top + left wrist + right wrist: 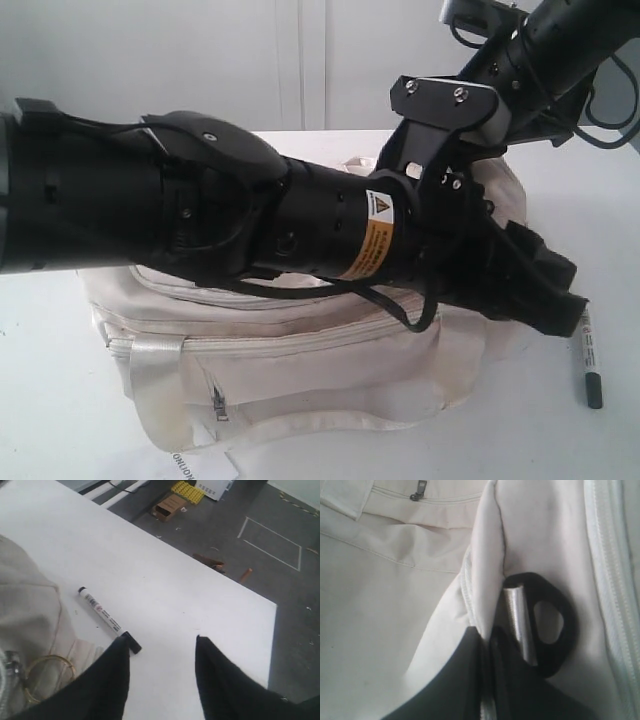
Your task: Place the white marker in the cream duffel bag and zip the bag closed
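The white marker lies flat on the white table just beside the cream duffel bag, dark cap toward my left gripper. My left gripper hovers open over the table, one fingertip right at the marker's cap, with nothing between the fingers. In the exterior view the right arm has reached across the bag, with the marker on the right. My right gripper is shut on a fold of the bag's cream fabric next to a black strap ring.
The gold ring zip pull rests on the bag near the left gripper. A side pocket zip and a white paper tag face the front. The table edge drops to a floor with a cardboard box.
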Action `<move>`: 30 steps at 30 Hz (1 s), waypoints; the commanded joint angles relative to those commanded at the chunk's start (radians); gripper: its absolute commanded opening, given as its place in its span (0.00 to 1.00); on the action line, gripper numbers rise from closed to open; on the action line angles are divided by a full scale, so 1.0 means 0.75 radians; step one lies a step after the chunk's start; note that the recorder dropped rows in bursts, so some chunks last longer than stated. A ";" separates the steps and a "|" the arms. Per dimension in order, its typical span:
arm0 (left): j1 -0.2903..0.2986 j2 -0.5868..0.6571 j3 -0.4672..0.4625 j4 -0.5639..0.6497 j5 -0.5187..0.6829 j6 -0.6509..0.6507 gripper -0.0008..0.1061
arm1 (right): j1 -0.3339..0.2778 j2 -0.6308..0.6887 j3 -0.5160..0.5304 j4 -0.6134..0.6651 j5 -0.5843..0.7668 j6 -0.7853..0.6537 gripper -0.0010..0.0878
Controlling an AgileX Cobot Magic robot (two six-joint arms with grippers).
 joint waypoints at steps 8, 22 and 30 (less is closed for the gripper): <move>0.123 -0.115 0.000 0.000 0.073 -0.075 0.04 | 0.000 0.000 0.000 -0.027 0.035 0.000 0.01; 0.414 -0.141 0.064 -0.029 -0.136 -0.133 0.01 | 0.000 0.000 0.000 -0.062 0.035 0.000 0.01; 0.517 -0.141 0.089 -0.085 0.018 -0.133 0.01 | 0.000 0.000 0.000 -0.065 0.033 0.000 0.01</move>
